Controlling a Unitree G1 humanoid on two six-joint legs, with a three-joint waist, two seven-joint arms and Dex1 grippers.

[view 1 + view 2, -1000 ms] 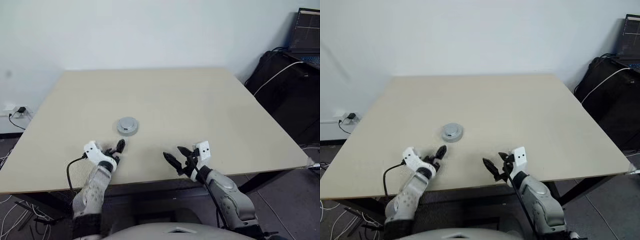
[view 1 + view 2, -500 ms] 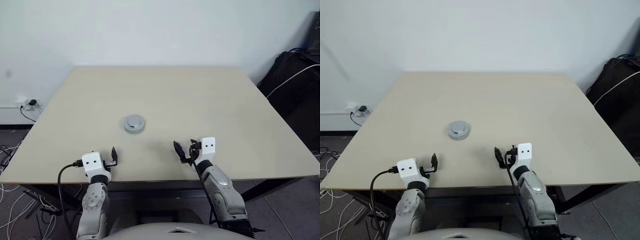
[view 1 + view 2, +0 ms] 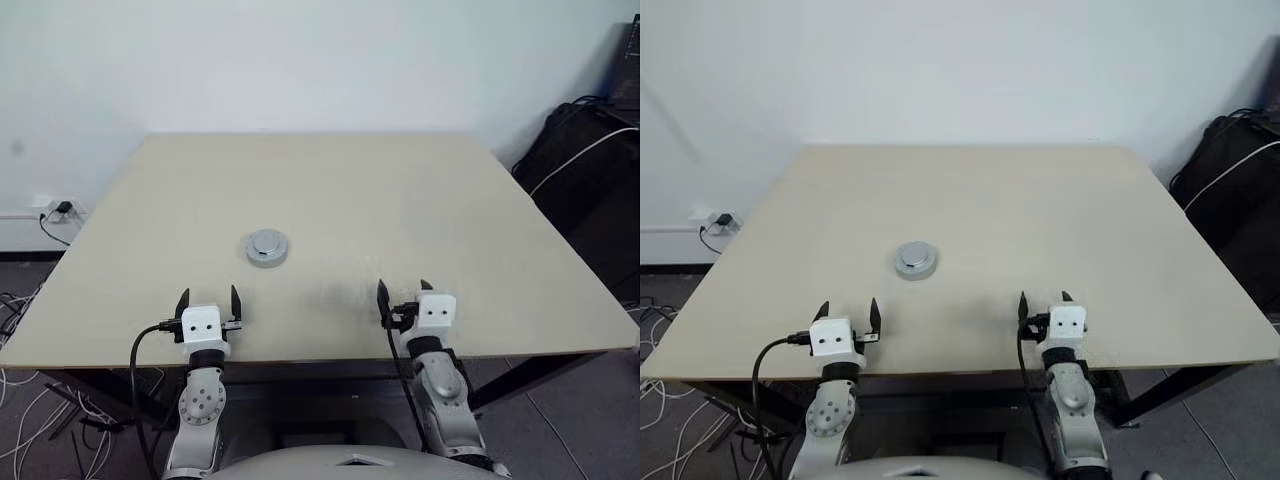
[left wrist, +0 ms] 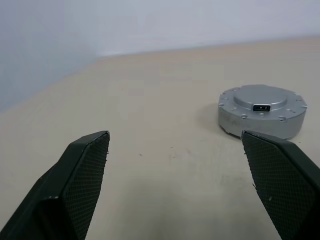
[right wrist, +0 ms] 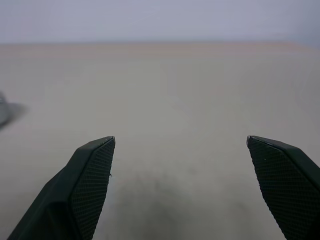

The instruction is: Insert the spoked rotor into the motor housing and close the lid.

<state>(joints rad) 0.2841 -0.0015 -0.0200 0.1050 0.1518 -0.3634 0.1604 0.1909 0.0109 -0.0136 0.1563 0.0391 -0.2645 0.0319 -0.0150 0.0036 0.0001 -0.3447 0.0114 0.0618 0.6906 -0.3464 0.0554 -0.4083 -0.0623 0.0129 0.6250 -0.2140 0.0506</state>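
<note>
Resting closed on the worktop [image 3: 420, 200], the housing [image 3: 267, 247] wears its lid [image 4: 262, 98], so assembly looks complete. Left gripper [image 3: 209, 301] and right gripper [image 3: 404, 297] hover near the front edge, jaws released and empty, well apart from it.

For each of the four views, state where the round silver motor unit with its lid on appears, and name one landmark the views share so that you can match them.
Left eye view: motor unit on the table, left of centre, beyond the left gripper.
Right eye view: same spot.
Left wrist view: at the right, past the open fingers.
Right wrist view: a grey sliver at the left edge, probably it.
Shared landmark: the beige table.
</note>
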